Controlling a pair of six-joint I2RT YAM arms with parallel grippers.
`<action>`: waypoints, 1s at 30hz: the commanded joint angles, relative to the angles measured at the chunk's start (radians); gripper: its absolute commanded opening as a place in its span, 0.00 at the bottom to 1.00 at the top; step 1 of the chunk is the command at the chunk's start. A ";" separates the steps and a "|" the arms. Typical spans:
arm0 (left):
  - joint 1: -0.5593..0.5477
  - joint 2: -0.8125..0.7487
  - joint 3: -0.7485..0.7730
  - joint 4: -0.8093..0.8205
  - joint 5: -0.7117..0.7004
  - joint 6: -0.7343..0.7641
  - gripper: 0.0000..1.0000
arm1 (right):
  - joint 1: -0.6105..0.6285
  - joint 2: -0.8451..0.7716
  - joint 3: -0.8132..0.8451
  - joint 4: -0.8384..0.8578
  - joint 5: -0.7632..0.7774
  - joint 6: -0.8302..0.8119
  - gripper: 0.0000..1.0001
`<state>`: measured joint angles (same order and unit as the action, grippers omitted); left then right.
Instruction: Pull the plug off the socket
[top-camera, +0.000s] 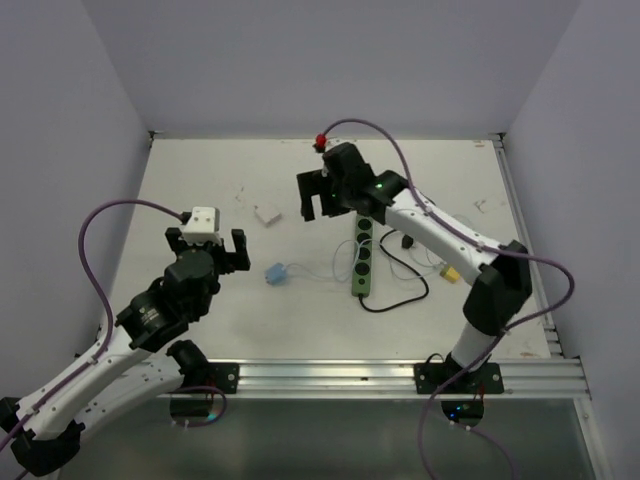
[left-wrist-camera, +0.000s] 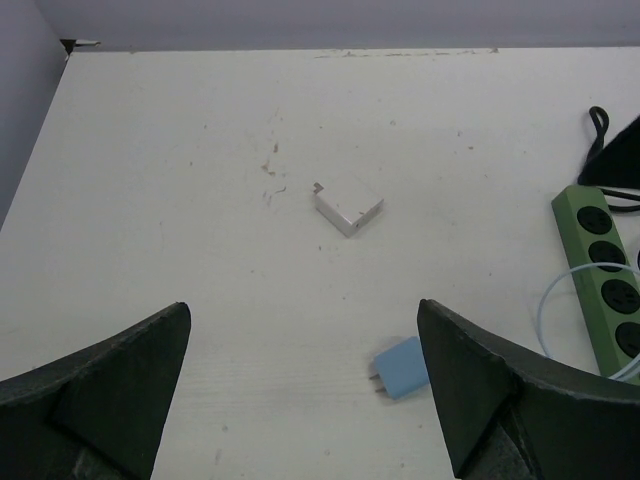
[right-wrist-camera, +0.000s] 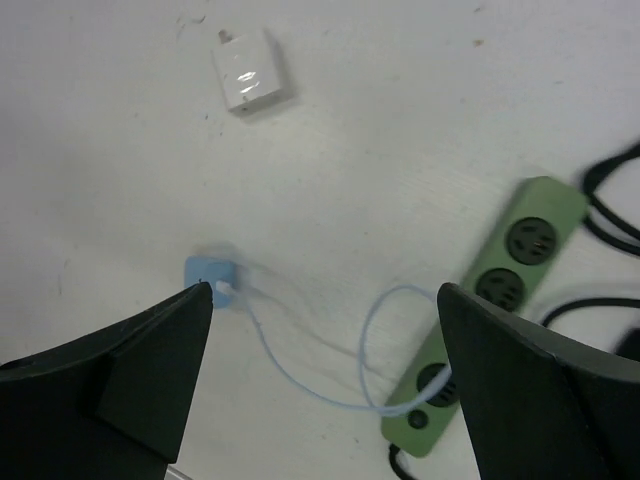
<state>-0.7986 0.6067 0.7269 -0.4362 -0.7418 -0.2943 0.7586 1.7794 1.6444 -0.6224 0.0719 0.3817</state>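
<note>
The green power strip (top-camera: 361, 256) lies in the middle of the table, its black cord curling to the right. It also shows in the left wrist view (left-wrist-camera: 605, 285) and the right wrist view (right-wrist-camera: 490, 300). A blue plug (top-camera: 276, 273) lies loose on the table left of the strip, prongs bare (left-wrist-camera: 402, 366), with a thin pale cable looping to the strip's near end (right-wrist-camera: 208, 280). The outlets that show hold nothing. My right gripper (top-camera: 318, 195) is open and empty, above the table by the strip's far end. My left gripper (top-camera: 205, 248) is open and empty, left of the blue plug.
A white adapter (top-camera: 266, 214) lies on the table beyond the blue plug (left-wrist-camera: 347, 208) (right-wrist-camera: 252, 72). A small yellow item (top-camera: 449, 272) and a small black item (top-camera: 407, 241) lie right of the strip among the cords. White walls enclose the table.
</note>
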 joint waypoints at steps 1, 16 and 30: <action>0.004 -0.007 0.000 -0.009 -0.024 0.012 1.00 | -0.027 -0.234 -0.075 -0.008 0.135 -0.061 0.99; 0.009 -0.018 -0.011 0.010 -0.013 0.009 1.00 | -0.264 -0.958 -0.701 0.064 0.338 -0.043 0.99; 0.018 0.022 -0.004 -0.010 -0.008 -0.006 1.00 | -0.268 -0.951 -0.687 -0.056 0.436 0.054 0.99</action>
<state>-0.7891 0.6285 0.7216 -0.4442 -0.7517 -0.2955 0.4950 0.8265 0.9192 -0.6518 0.4732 0.3946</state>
